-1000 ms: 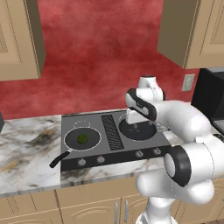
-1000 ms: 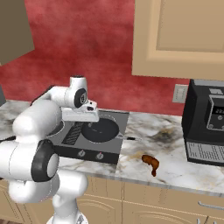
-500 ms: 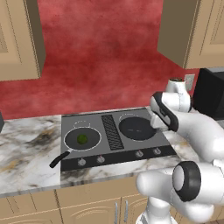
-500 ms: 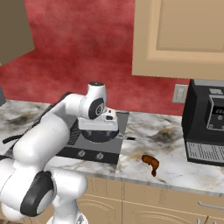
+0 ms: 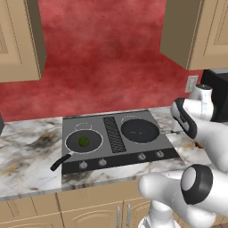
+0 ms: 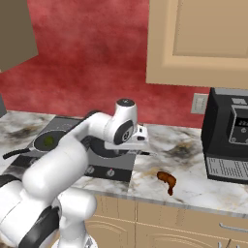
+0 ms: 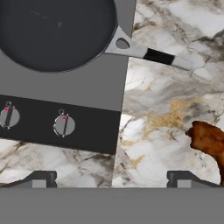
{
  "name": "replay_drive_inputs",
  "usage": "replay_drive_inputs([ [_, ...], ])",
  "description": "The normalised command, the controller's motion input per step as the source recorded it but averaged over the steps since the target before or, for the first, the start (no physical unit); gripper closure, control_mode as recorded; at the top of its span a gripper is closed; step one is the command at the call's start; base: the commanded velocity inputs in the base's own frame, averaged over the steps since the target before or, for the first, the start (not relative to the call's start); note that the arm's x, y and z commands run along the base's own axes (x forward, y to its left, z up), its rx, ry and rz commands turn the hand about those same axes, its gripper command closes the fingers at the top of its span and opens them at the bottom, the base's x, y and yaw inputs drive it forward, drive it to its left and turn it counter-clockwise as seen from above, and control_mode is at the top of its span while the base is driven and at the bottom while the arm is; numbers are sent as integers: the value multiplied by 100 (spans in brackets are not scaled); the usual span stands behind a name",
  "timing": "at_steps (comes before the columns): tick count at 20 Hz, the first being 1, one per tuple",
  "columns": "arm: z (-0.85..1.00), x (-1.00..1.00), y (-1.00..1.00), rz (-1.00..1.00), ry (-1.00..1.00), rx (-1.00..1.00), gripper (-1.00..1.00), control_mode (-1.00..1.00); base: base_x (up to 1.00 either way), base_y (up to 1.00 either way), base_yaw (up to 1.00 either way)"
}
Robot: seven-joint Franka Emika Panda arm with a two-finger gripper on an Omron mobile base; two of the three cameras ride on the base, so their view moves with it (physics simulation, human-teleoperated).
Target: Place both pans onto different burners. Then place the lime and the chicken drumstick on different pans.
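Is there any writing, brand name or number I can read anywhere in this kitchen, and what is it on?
No text can be read here.
Coffee machine: its small display panel shows marks too blurred to read.
Stove knobs: each has a red dot, no numbers or words.
Wall outlet: no lettering.

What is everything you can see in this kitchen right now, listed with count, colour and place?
pans: 2, black; left pan and right pan, each on a burner.
lime: 1, green, in the left pan.
chicken drumstick: 1, reddish-brown, on the counter right of the cooktop.
cooktop: 1, grey with a black knob strip, set in the counter.
counter: 1, marbled white.
coffee machine: 1, black, far right on the counter.
wall outlet: 1, pale, on the red wall.
cabinets: tan, above and below.
hand: 1, open, above the counter's cooktop edge, near the drumstick.
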Motion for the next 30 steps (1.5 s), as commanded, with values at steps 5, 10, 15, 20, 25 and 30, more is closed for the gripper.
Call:
replay_drive_inputs([
  [5, 0, 4, -60, 0, -2, 1, -100, -100, 0, 0, 0],
  [10, 0, 1, -58, 0, -2, 1, -100, -100, 0, 0, 0],
  [15, -1, 1, -47, 0, 0, 0, -100, -100, 0, 0, 0],
  [20, -5, 0, -38, 0, 0, 0, -100, -100, 0, 0, 0],
  [25, -15, 0, -38, 0, 0, 0, -100, -100, 0, 0, 0],
  [30, -21, 0, -31, 0, 0, 0, -100, -100, 0, 0, 0],
])
